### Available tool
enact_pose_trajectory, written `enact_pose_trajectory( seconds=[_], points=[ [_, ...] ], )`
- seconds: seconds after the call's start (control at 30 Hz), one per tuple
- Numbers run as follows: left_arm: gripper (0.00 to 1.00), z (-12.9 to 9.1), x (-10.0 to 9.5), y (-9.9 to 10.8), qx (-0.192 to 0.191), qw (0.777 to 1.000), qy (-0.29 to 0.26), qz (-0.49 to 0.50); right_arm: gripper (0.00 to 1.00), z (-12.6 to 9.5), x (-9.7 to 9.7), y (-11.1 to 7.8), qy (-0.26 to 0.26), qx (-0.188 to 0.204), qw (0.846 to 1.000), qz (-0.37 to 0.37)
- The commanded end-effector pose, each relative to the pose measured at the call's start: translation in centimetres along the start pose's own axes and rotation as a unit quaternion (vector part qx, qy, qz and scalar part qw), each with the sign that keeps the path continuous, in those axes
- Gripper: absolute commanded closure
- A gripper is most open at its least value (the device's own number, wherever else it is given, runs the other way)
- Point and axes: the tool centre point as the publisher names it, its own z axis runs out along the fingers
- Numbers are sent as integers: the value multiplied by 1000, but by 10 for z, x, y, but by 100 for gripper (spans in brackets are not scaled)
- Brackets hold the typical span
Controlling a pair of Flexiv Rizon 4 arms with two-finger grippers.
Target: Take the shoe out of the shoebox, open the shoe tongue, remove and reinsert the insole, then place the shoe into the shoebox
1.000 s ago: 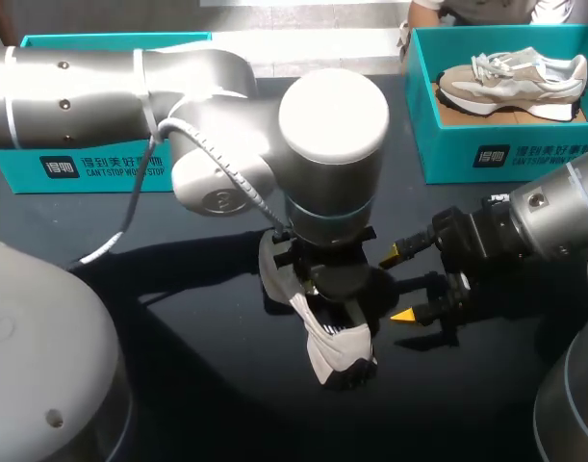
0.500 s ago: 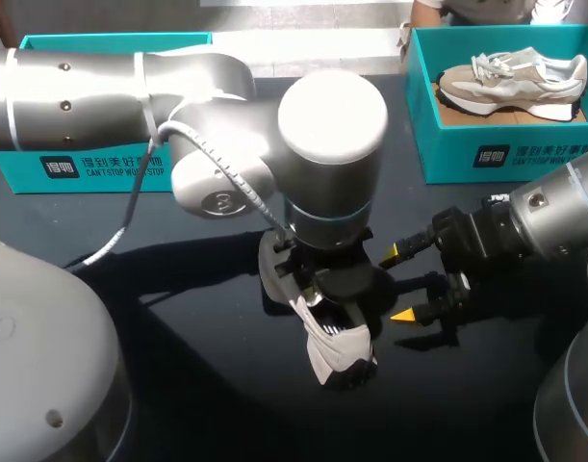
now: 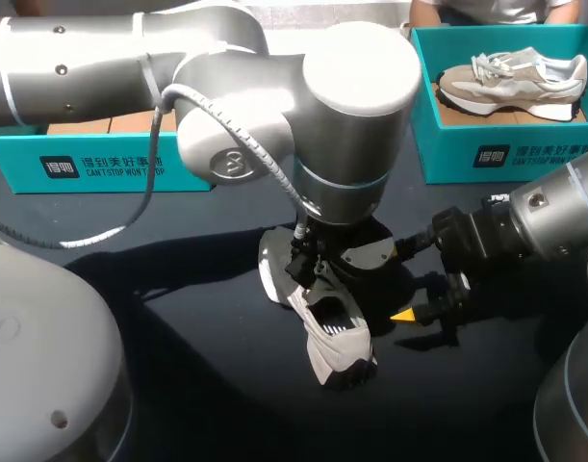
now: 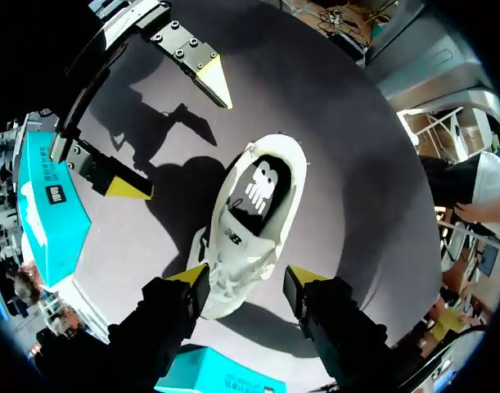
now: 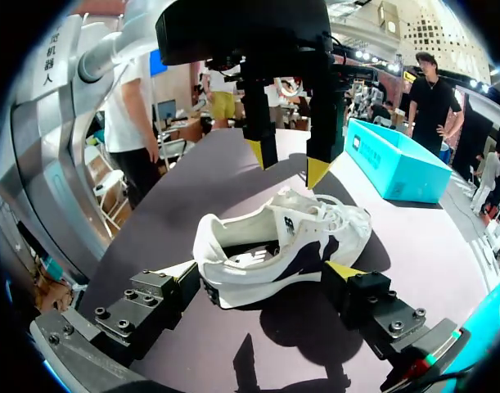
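A white sneaker (image 3: 322, 332) with dark side panels lies on the black table (image 3: 207, 366). In the left wrist view its black insole (image 4: 258, 182) shows inside the sneaker (image 4: 248, 221). My left gripper (image 4: 245, 277) hangs open just above the laced front, its fingertips (image 5: 317, 172) clear of the sneaker (image 5: 274, 246). My right gripper (image 3: 399, 284) stands open low over the table beside the shoe, which lies just ahead of its spread fingers. A second, beige shoe (image 3: 510, 77) rests in the teal shoebox (image 3: 467, 159) at the back right.
Another teal shoebox (image 3: 101, 164) stands at the back left, partly hidden by my left arm. My left arm's wrist covers much of the table's middle in the head view. Bare black tabletop lies in front of the sneaker.
My left gripper has let go of the sneaker, opened wider and risen above it. The sneaker and my right arm have stayed in place.
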Motion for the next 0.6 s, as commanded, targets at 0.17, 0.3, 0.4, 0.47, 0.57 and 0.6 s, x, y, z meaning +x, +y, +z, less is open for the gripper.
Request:
enact_pose_trajectory(
  seconds=[0.17, 0.3, 0.4, 0.47, 0.57, 0.6],
  points=[
    [0, -8, 8, -5, -12, 997, -2, -76, 0, 2, 0, 1, -1, 2, 1000, 1],
    [0, -8, 8, -5, -12, 997, -2, -76, 0, 2, 0, 1, -1, 2, 1000, 1],
    [0, -8, 8, -5, -12, 997, -2, -76, 0, 2, 0, 1, -1, 2, 1000, 1],
    [0, -5, 9, -6, -11, 994, 14, -107, 0, 2, 0, 1, -1, 2, 1000, 1],
    [0, -7, 16, -11, 9, 980, 8, -197, 0, 2, 0, 1, -1, 2, 1000, 1],
    [0, -7, 18, -12, -6, 976, 11, -216, 0, 2, 0, 1, -1, 2, 1000, 1]
  ],
)
